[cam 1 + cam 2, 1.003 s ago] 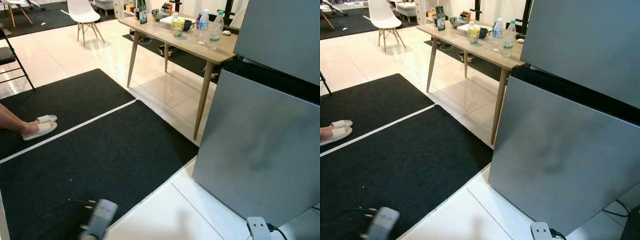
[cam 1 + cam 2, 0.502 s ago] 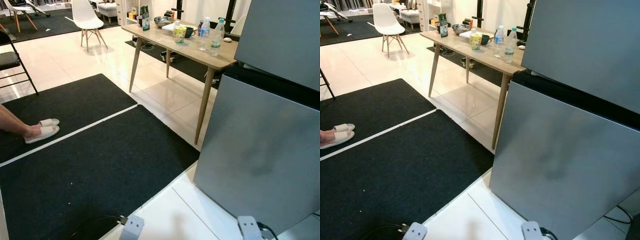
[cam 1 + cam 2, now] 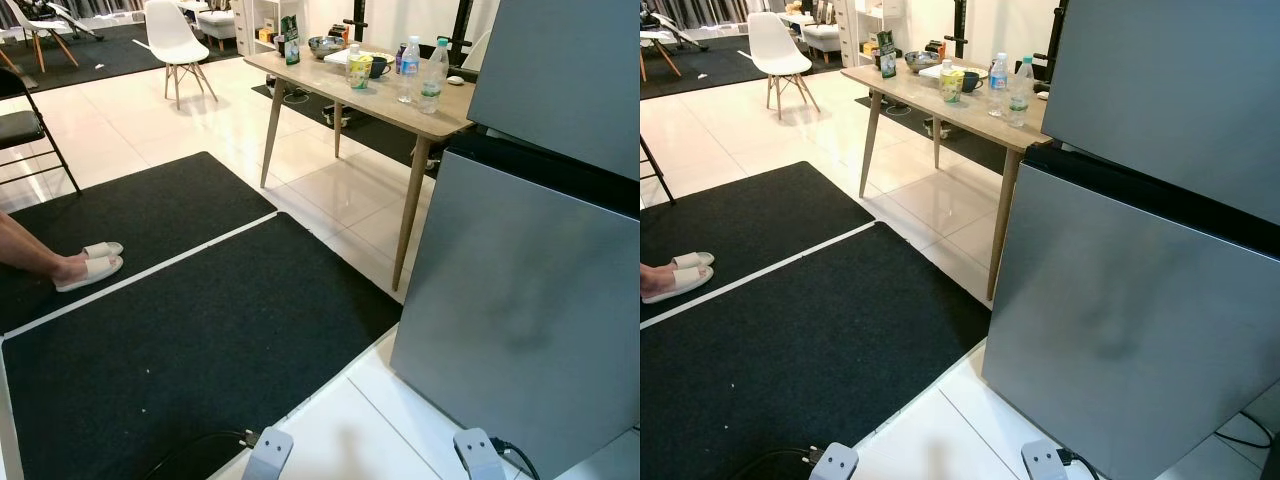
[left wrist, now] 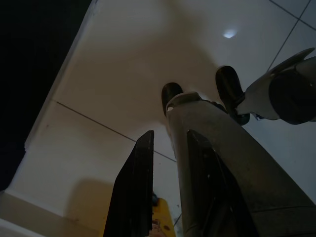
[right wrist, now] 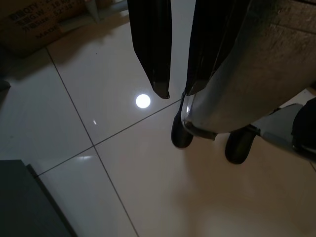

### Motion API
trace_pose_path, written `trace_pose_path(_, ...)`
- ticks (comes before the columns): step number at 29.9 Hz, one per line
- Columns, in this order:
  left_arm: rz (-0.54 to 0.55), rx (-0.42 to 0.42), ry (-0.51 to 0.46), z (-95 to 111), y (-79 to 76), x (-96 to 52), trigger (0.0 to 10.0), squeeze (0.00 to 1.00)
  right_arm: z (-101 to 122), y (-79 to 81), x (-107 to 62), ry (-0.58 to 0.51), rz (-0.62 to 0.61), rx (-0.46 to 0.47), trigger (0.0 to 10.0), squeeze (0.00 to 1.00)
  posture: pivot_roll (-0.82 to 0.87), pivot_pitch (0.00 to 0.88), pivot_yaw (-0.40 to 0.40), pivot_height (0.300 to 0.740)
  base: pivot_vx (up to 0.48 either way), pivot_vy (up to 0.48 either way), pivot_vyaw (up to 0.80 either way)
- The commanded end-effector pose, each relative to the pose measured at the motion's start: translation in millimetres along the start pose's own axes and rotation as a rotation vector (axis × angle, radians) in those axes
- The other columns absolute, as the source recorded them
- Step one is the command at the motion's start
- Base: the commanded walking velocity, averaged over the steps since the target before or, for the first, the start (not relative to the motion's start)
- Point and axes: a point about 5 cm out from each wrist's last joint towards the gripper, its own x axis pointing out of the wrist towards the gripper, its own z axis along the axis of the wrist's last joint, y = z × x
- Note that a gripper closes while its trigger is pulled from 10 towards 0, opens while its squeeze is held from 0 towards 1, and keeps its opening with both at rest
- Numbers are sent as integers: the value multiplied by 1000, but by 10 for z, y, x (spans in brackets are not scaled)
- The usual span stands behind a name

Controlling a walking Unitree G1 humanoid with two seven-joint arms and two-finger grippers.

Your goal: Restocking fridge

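Note:
The grey fridge [image 3: 520,300] stands on the right with both its lower and upper door [image 3: 570,70] shut. Left of it a wooden table [image 3: 330,78] carries two water bottles [image 3: 432,70], a yellow-green can [image 3: 354,68], a dark mug [image 3: 378,66], a bowl [image 3: 324,45] and a green carton [image 3: 290,25]. Both arms hang low; their grey wrists show at the bottom edge, left [image 3: 265,455] and right [image 3: 478,455]. The left gripper [image 4: 170,133] points at the white floor beside my leg, fingers apart and holding nothing. The right gripper [image 5: 175,93] is likewise open over the tiles.
Black mats [image 3: 200,330] cover the floor in front. A person's foot in a white slipper [image 3: 88,268] rests at the left. A black folding chair [image 3: 25,125] and a white chair [image 3: 172,35] stand further back. A cable [image 3: 190,445] lies near my feet. Cardboard box [image 5: 29,24] nearby.
The camera has shifted a little, so the scene sits slightly lower and to the right. The two wrists at the bottom edge have swung closer together. The fridge and table items stay put.

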Motion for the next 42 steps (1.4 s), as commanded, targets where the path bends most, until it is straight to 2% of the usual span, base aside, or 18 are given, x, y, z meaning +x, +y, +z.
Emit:
trace_pose_path(1,13,-2,29,-79,66,-26,10000,0,-23,-15,-4,11,-4,-8,10000,0,-54,0,-10,740,0,0,0)
trace_pose_path(6,7,-3,37,-101,49,-26,10000,0,-33,-25,-7,8,-8,2,10000,0,-56,0,-7,740,0,0,0)
trace_pose_path(7,2,-2,44,-116,34,-25,10000,0,-30,-38,-10,-2,-17,28,10000,0,-56,0,-7,740,0,0,0)
trace_pose_path(11,-5,-5,54,-144,18,-26,10000,0,-112,-68,-18,48,-66,-39,10000,0,-58,0,-7,740,0,0,0)
trace_pose_path(16,22,37,65,-154,53,-33,10000,0,-117,-49,-16,46,-50,-40,10000,0,-57,0,-9,740,0,0,0)
trace_pose_path(23,47,32,71,-175,108,-49,10000,0,-123,-52,-17,53,-53,-62,10000,0,-57,0,-10,740,262,0,0)
trace_pose_path(42,45,32,68,-175,74,-40,10000,0,-145,-57,-21,58,-60,-54,10000,0,-60,0,-13,740,296,0,0)
